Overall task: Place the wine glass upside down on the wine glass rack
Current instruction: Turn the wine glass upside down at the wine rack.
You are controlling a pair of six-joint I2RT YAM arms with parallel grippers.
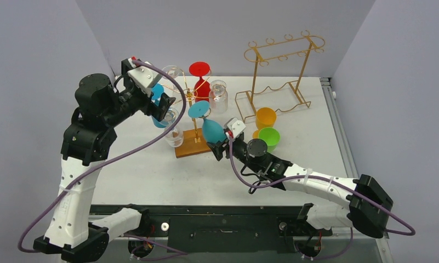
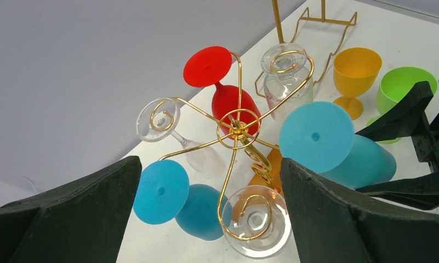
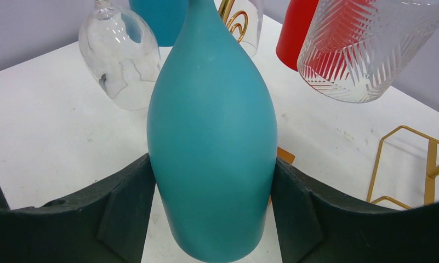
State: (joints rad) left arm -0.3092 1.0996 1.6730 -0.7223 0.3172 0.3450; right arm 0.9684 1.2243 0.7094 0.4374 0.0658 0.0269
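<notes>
right wrist: right claw (image 3: 211,183) grips the wine glass (image 3: 211,126), left claw (image 2: 209,181) gapes; miss the rack (image 2: 239,129) curl and it could fall.

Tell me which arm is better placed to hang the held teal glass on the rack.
Right. The right gripper holds the inverted teal wine glass by its bowl beside the wine glass rack; the left gripper hangs open above it.

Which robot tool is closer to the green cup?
Right. The right tool grips the teal glass just left of the green cup. The left tool hangs open farther away, on the other side of the gold rack.
</notes>
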